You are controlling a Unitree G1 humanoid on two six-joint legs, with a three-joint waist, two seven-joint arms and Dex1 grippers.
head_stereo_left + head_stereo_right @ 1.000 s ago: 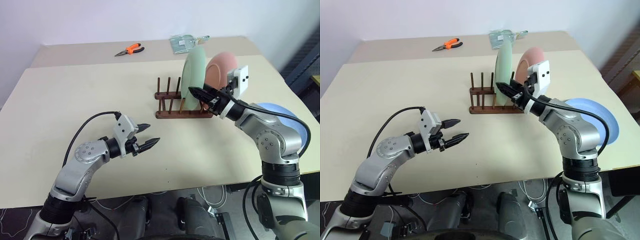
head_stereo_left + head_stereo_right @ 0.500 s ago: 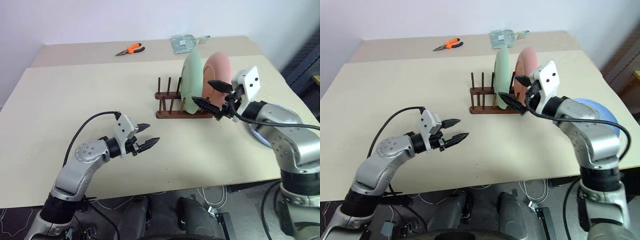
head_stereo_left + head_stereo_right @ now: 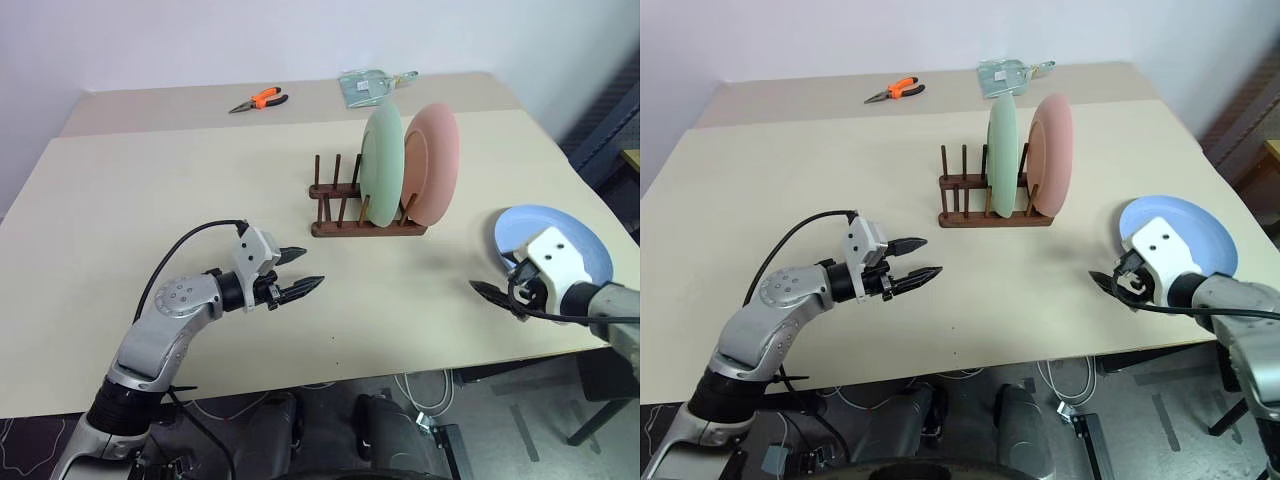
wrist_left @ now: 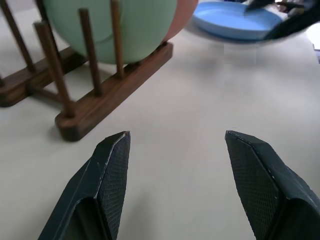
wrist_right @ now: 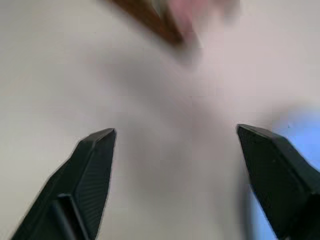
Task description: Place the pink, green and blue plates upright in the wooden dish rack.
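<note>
rack: the wooden dish rack (image 3: 366,208) is set mid-surface, with the green plate (image 3: 382,165) and pink plate (image 3: 434,163) stood upright side by side at its right end
blue plate: the blue plate (image 3: 575,243) is laid flat by the right edge
right gripper (image 3: 497,295): jaws spread, nothing held, just beside the blue plate's near rim
left gripper (image 3: 301,271): parted and empty, well apart from the rack
risk: the plate could be pushed off the right edge by a low approach; the standing plates could be knocked on insertion
around: orange pliers (image 3: 259,100) and a packet (image 3: 368,85) are left at the far edge, nothing is in the way
</note>
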